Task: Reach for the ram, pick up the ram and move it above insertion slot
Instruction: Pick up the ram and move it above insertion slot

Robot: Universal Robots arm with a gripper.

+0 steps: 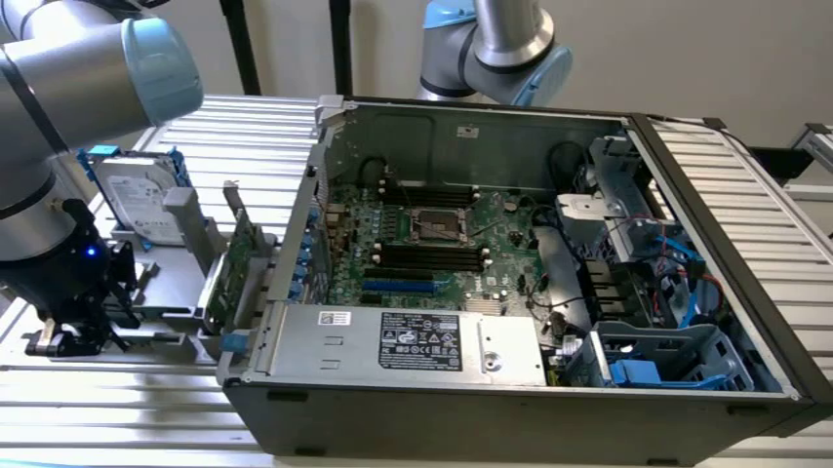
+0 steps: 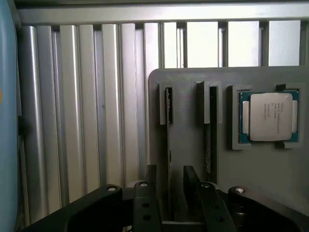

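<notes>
The ram [image 2: 168, 130] stands on edge in a slot of a grey holder [image 2: 188, 145]. I see it end-on as a thin dark strip. My gripper [image 2: 169, 193] is open, with one finger on each side of the ram and a gap showing on both sides. In the exterior view the gripper [image 1: 72, 327] hangs low over the holder at the exterior view's left, outside the computer case. The black insertion slots [image 1: 423, 255] lie side by side on the motherboard inside the open case, well to the exterior view's right of the gripper.
A second stick [image 2: 210, 135] stands on edge in the neighbouring holder slot, and a silver processor [image 2: 270, 116] lies in a recess beside it. A hard drive [image 1: 137, 195] and an upright green card [image 1: 241, 263] stand between the gripper and the case wall [image 1: 306, 224]. Another arm [image 1: 501, 49] stands behind the case.
</notes>
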